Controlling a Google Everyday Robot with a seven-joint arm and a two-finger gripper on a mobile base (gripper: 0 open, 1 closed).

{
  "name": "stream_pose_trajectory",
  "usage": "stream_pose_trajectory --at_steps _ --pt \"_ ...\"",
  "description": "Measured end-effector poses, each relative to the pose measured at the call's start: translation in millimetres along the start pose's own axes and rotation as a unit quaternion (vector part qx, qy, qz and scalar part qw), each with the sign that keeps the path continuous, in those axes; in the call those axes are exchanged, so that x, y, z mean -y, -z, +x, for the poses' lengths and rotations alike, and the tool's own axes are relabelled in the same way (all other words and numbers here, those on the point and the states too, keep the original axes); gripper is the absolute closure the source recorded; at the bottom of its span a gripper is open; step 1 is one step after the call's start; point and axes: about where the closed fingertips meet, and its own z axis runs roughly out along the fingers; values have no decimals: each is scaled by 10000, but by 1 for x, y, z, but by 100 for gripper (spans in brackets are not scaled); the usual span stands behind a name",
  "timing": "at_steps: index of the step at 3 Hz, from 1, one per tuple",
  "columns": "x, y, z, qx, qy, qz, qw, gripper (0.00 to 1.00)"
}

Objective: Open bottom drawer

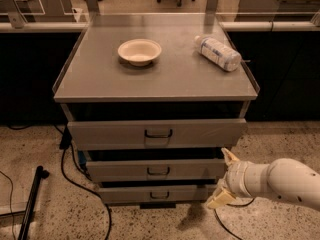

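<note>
Grey metal three-drawer cabinet fills centre frame. Narrow grey metal bottom drawer, lowest front, sits at 6 o'clock. White two-finger gripper, fingers spread apart, hovers at that drawer's 3 o'clock edge.

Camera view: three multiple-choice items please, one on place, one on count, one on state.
1. Where is the gripper?
A. over the cabinet top
B. at the top drawer's handle
C. right of the bottom drawer, off its handle

2. How many drawer fronts has the cabinet?
A. three
B. two
C. five

3. How does the bottle sit?
A. upright
B. lying on its side
C. held by the gripper

Answers:
1 C: it hangs low by the cabinet's right edge, fingers spread, clear of the handle.
2 A: three stacked fronts, each with a pull.
3 B: its long side rests on the top.
</note>
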Motion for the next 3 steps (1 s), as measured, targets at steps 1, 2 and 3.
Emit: stream_pose_trajectory --at_steps 1,2,3 --pt "-21 -31 27 279 -99 -330 9990 0" --pt "-41 -62 51 642 -102 -560 9963 0" --pt "-60 -95 73 781 -48 -666 9947 0"
